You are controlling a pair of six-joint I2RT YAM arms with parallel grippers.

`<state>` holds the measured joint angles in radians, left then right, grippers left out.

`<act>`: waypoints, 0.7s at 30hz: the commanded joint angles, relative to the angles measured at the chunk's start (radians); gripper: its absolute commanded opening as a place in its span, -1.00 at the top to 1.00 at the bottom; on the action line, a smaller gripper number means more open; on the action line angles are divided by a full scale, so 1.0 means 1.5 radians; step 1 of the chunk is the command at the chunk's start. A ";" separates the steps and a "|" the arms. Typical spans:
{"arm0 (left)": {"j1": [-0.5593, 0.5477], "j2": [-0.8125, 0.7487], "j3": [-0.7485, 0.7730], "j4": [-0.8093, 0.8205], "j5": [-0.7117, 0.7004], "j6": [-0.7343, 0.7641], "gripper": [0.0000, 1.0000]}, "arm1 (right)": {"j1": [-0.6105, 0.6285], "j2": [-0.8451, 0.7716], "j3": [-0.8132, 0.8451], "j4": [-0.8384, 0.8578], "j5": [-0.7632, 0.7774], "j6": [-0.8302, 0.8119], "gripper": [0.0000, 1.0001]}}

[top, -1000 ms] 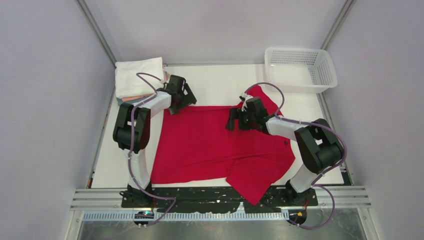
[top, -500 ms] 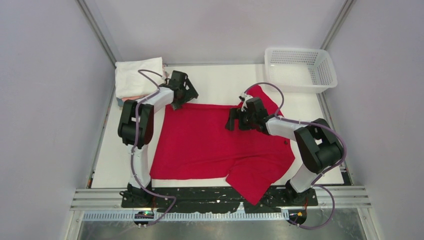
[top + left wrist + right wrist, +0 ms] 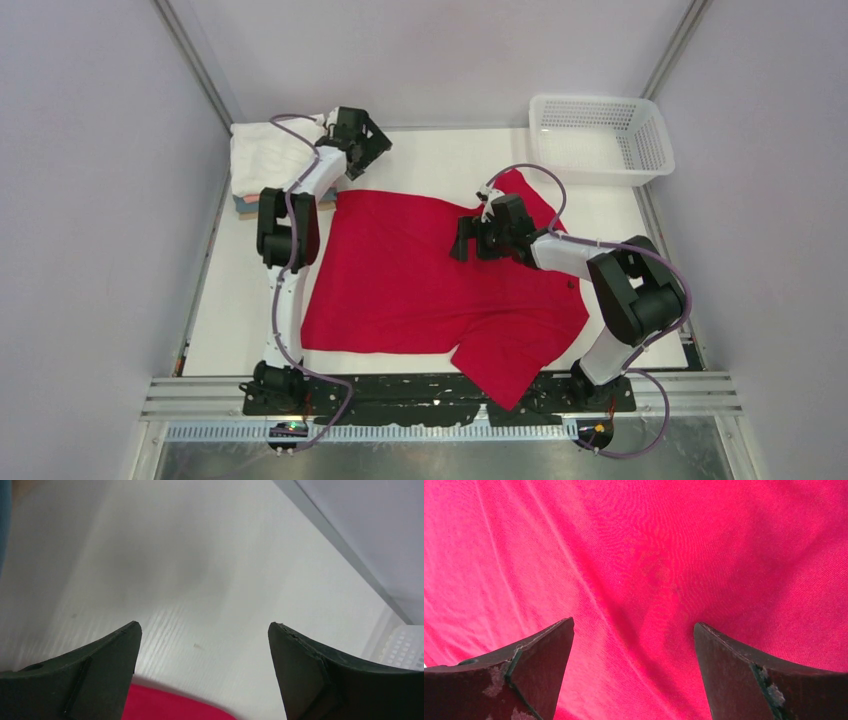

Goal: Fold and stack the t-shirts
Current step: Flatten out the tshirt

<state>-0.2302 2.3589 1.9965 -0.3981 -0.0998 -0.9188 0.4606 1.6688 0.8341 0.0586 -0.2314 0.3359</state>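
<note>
Red t-shirt lies spread open over the middle of the desk. Its far edge runs about straight across. One flap of it hangs over the near edge, toward the right corner, and a smaller peak of cloth points at the far right corner. The cloth is mostly flat, with soft creases showing in the right wrist view.

A stack of folded t-shirts sits in the far left corner, a white one on top and thin salmon and teal edges showing beneath it. It all but touches the red t-shirt.

The left gripper is near the far edge, just beside the stack, over bare desk beyond the red t-shirt's far left corner. Its jaws stand wide and nothing is between them. Its own camera shows white desk ahead, a sliver of red cloth below and a bit of the basket at the right.

The right gripper is over the red t-shirt, toward its far right part. Its jaws are also wide, with only red cloth under them and none pinched. Whether its tips touch the cloth I cannot tell.

A white mesh basket stands in the far right corner.
</note>
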 commanded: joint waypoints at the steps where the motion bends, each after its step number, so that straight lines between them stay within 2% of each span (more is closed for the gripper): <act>1: 0.011 0.028 0.071 -0.001 0.046 -0.009 -0.99 | 0.001 0.020 0.005 -0.034 0.010 -0.012 -0.90; 5: 0.011 -0.018 0.062 0.023 0.063 0.034 -0.99 | 0.001 0.003 0.019 -0.046 0.019 -0.011 -0.90; 9: 0.006 -0.122 -0.026 0.029 0.082 0.092 -0.99 | 0.001 -0.034 0.035 -0.067 0.041 -0.016 -0.90; 15: -0.018 -0.357 -0.326 0.063 0.072 0.126 -0.99 | 0.000 -0.058 0.103 -0.079 0.106 -0.002 -0.90; 21: -0.066 -0.525 -0.603 0.081 0.043 0.132 -0.99 | -0.027 0.025 0.229 -0.118 0.190 0.047 -0.90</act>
<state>-0.2935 1.6543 1.2709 -0.3038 -0.0109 -0.7494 0.4519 1.6451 1.0382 -0.1020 -0.0536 0.3538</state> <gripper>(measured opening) 0.994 0.952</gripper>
